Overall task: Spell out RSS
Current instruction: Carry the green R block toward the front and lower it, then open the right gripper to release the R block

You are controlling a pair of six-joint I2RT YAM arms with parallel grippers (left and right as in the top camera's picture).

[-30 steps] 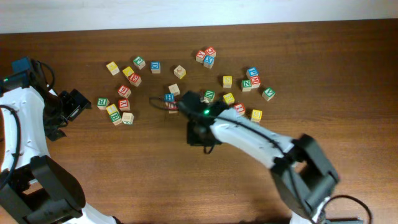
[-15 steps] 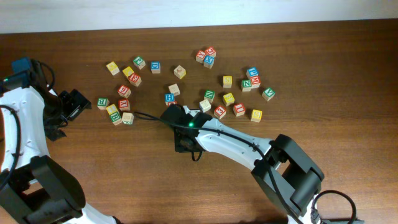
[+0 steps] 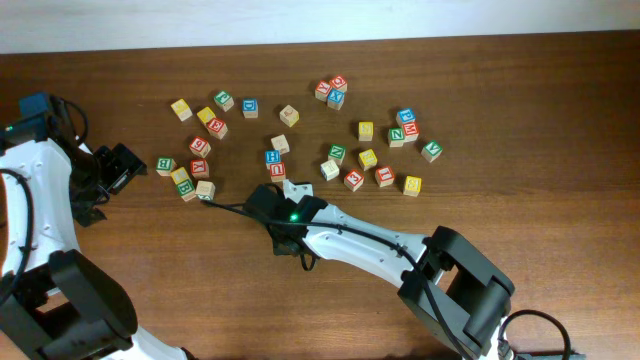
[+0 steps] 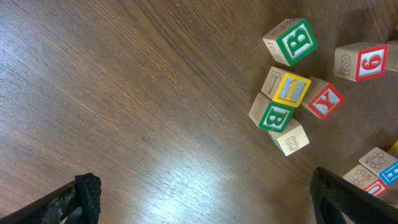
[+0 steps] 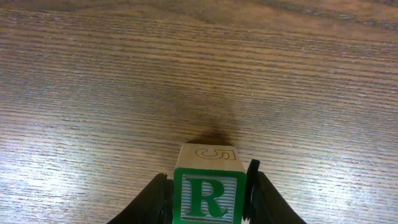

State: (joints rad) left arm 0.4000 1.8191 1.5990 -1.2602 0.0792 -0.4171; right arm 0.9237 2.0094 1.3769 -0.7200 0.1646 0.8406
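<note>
My right gripper (image 5: pixel 208 182) is opening to let go of the R cube (image 5: pixel 208 198), whose green-and-white face with a green R faces the wrist camera and whose top face shows a 5. It has the cube between its fingers over bare wood. In the overhead view the right gripper (image 3: pixel 288 240) is below the cube cluster and hides the R cube. Several yellow-faced cubes lie in the scatter, among them one at the upper left (image 3: pixel 181 109), one in the middle (image 3: pixel 368 158) and one to the right (image 3: pixel 412 185); their letters are too small to read. My left gripper (image 4: pixel 208 208) is open and empty, at the table's left (image 3: pixel 118 168).
Many red, blue, green and plain cubes lie scattered across the far half of the table (image 3: pixel 520 230). A small cluster with green B cubes (image 4: pixel 277 116) lies to the right of the left gripper. A dark cable (image 3: pixel 230 207) runs leftward from the right wrist.
My right gripper has moved left and toward the front edge, away from the cube cluster, with the R cube in it. The left arm has not moved.
</note>
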